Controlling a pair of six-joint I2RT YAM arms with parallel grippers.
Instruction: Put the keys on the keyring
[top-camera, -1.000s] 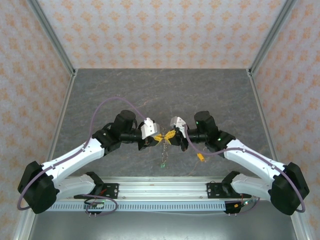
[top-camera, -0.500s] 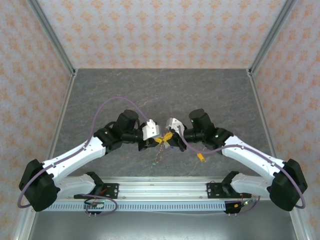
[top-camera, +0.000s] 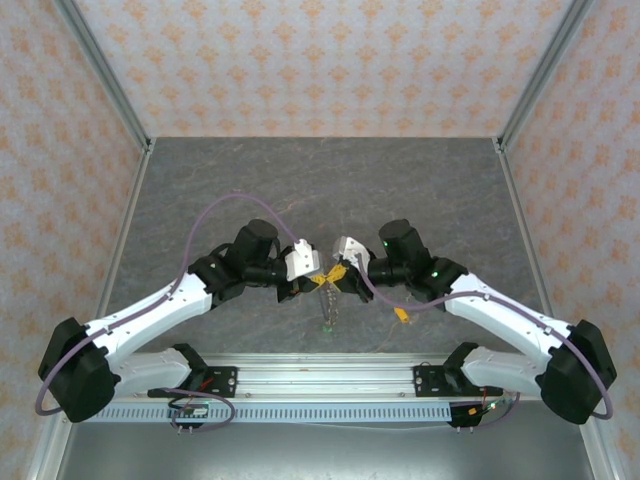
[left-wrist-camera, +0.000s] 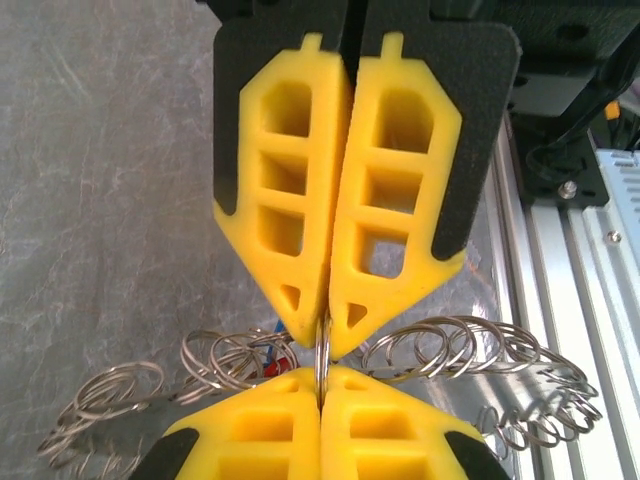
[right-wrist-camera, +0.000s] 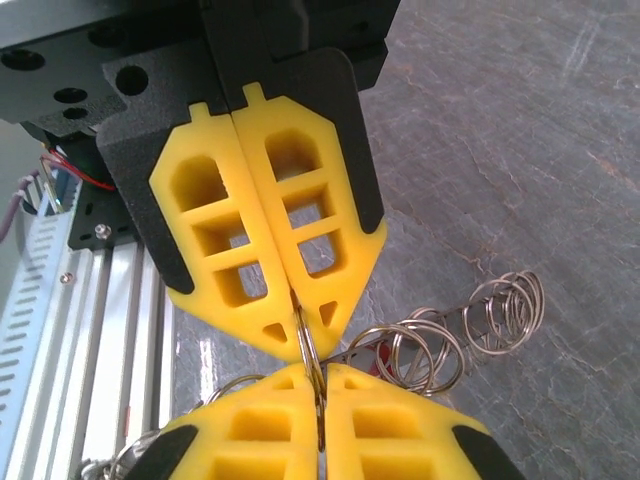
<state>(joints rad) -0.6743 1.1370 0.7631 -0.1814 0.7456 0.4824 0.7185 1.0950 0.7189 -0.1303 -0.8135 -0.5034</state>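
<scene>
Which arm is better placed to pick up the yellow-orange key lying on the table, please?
Probably right: the key lies beside that arm, though the right fingers are shut on the keyring.

In the left wrist view, the bottom edge cuts off the left gripper (left-wrist-camera: 320, 385). The keyring (left-wrist-camera: 480, 345) passes out of sight between the pressed-together fingertips, and its lower-left coils run off the frame. The right wrist view crops the right gripper (right-wrist-camera: 320, 385) the same way. From above, the keys (top-camera: 327, 327) are too small to distinguish.
</scene>
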